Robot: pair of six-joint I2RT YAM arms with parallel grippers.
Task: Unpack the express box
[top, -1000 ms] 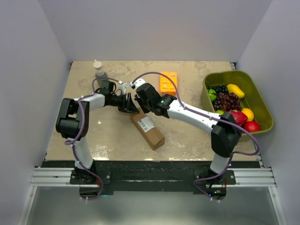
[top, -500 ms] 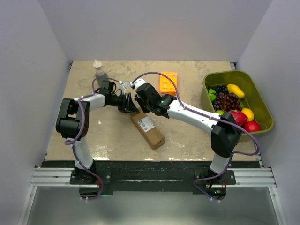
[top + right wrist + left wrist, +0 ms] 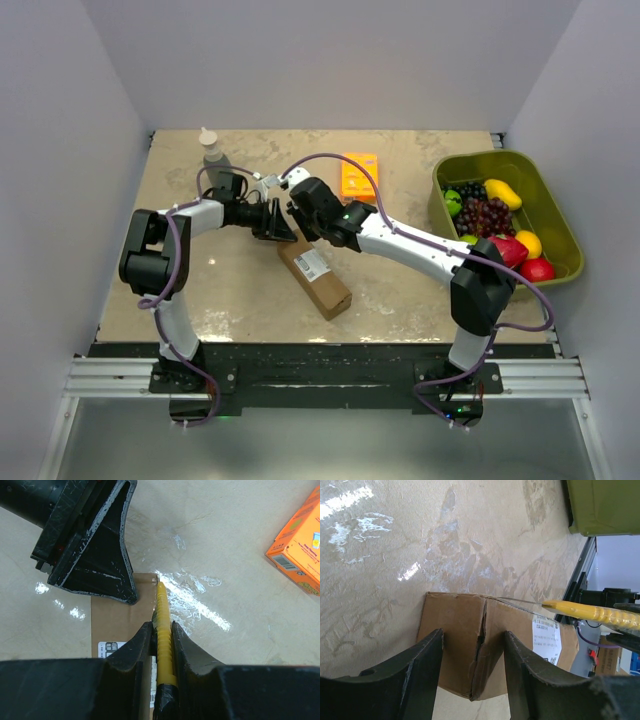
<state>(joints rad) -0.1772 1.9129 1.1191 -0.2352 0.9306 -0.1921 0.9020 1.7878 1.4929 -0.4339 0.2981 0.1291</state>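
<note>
— Two jobs here. Our left gripper (image 3: 472, 635) stands spread over the far end of the box (image 3: 314, 277), mid-way across the table (image 3: 240, 290). Why?
— To brace it, we think; contact is hard to see. Our right gripper (image 3: 161, 627) pinches the cutter (image 3: 162, 612), blade at the top seam, ready to slit.
</note>
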